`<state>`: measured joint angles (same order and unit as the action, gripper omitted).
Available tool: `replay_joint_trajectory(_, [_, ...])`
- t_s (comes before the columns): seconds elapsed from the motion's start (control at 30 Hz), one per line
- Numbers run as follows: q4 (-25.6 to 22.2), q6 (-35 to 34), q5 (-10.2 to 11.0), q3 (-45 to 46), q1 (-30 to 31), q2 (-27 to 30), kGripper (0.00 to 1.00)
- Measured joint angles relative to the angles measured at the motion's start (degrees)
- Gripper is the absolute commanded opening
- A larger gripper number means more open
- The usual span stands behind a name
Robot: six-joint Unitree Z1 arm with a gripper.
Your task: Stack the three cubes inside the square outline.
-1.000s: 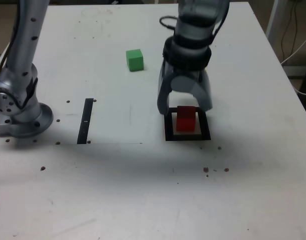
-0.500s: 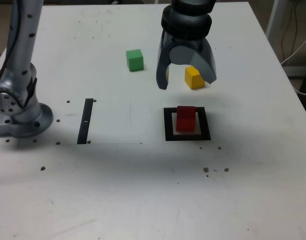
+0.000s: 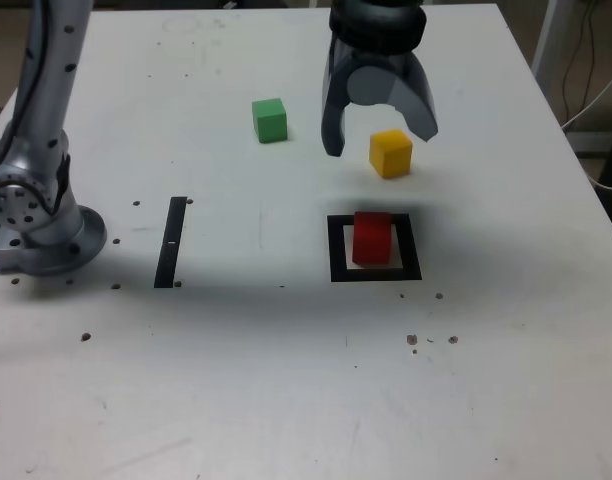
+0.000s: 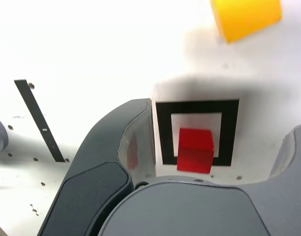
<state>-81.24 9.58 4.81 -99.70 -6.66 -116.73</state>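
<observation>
Gripper (image 3: 381, 143) found with its two curved fingers spread wide and nothing between them, raised above the white table (image 3: 236, 380). In the exterior view it appears on the far side of the square outline (image 3: 338, 250), pointing down, with the fingertips apart from every cube. Red cube (image 3: 372, 240) sits inside the square outline, resting on the white centre, with black border around it; in the wrist view the cube's body hides part of that border. Yellow cube (image 3: 391, 153) lies on the table beyond the outline, farther from the exterior view's camera and slightly to the exterior view's right of the red one, outside the border and turned at an angle. Green cube (image 3: 270, 120) stands at the far side as well, to the exterior view's left of the yellow cube and well apart from it. The three cubes are separate; none rests on another. Black strip (image 3: 170, 245) lies flat to the exterior view's left of the outline, well apart from it. Arm base (image 3: 51, 245) stands at the exterior view's left side of the table, with a grey arm section (image 3: 46, 90) rising from it. Small dark marks dot the tabletop, several on the near side. Reddish patch (image 4: 132, 152) noted on the inner face of one finger in the wrist view.
</observation>
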Motion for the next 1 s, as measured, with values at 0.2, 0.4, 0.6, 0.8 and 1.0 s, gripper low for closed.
replay_joint_trajectory(0.2, [-0.4, 1.9, -0.3, -3.2, -3.3, -2.5, 0.94])
replay_joint_trajectory(0.4, [-1.7, 3.1, -0.4, -6.4, -5.4, -4.8, 0.94])
replay_joint_trajectory(0.6, [-2.4, 4.3, -0.6, -9.7, -7.9, -7.6, 0.94])
replay_joint_trajectory(0.8, [-2.5, 4.4, -1.2, -11.4, -8.6, -9.1, 0.94])
replay_joint_trajectory(1.0, [-2.5, 1.6, -2.6, -12.2, -8.9, -10.5, 0.95])
